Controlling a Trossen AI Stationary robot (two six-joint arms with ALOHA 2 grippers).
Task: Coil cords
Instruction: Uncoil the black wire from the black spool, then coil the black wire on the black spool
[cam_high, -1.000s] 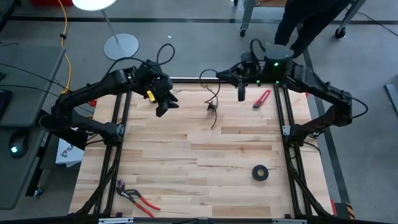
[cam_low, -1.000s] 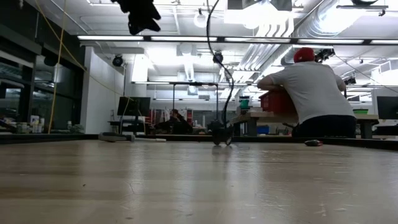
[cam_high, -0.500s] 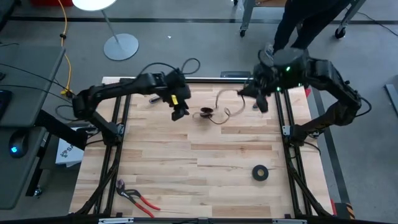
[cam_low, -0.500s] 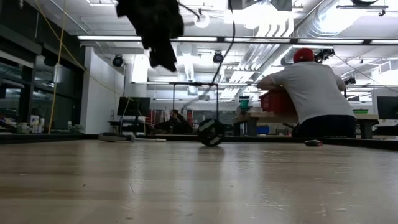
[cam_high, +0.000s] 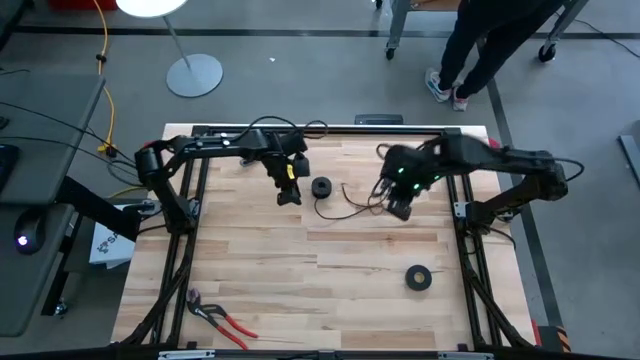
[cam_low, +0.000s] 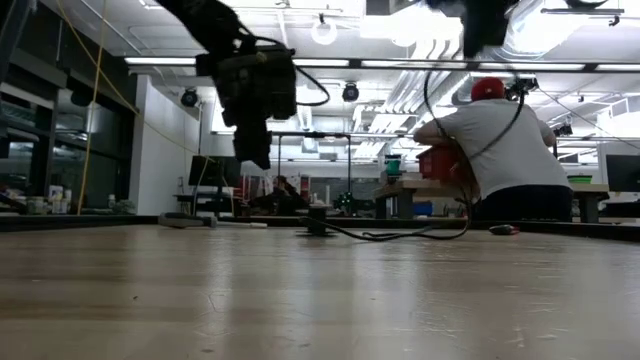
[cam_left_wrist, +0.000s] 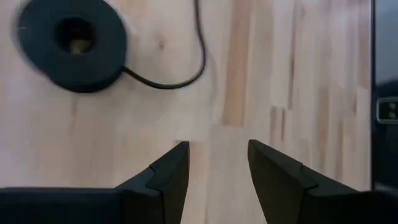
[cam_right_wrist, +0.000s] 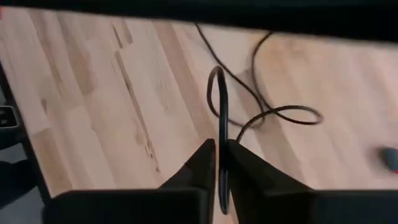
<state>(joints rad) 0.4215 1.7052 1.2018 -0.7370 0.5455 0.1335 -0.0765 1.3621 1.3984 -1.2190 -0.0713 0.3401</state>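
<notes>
The cord (cam_high: 355, 203) is a thin black cable lying slack on the wooden table (cam_high: 300, 270). One end of it joins a round black wound bundle (cam_high: 321, 187) that lies flat on the table; the bundle also shows in the left wrist view (cam_left_wrist: 71, 43). My left gripper (cam_high: 288, 197) hangs open just left of the bundle, above the wood, its fingers (cam_left_wrist: 168, 177) holding nothing. My right gripper (cam_high: 396, 208) is at the cord's right end, shut on it. My right gripper pinches the thin cord (cam_right_wrist: 221, 134) between its two fingers, coming from above and slanting down. Past the fingertips the cord arches up in a small loop (cam_right_wrist: 216, 81). It then drops slack (cam_low: 432, 110) to the table and runs along it to the bundle.
A thick black tape roll (cam_high: 418, 278) lies near the right front. Red-handled pliers (cam_high: 222, 320) lie at the near left. Black frame rails (cam_high: 190, 200) border the table's left and right sides. A person (cam_high: 480, 40) stands beyond the far right edge.
Both grippers have come down. The left has gone right toward the bundle. The right has tipped downward and moved toward the near edge. The cord hung upright from the right gripper; it now lies slack on the table, and its bundle has dropped from on edge to flat.
</notes>
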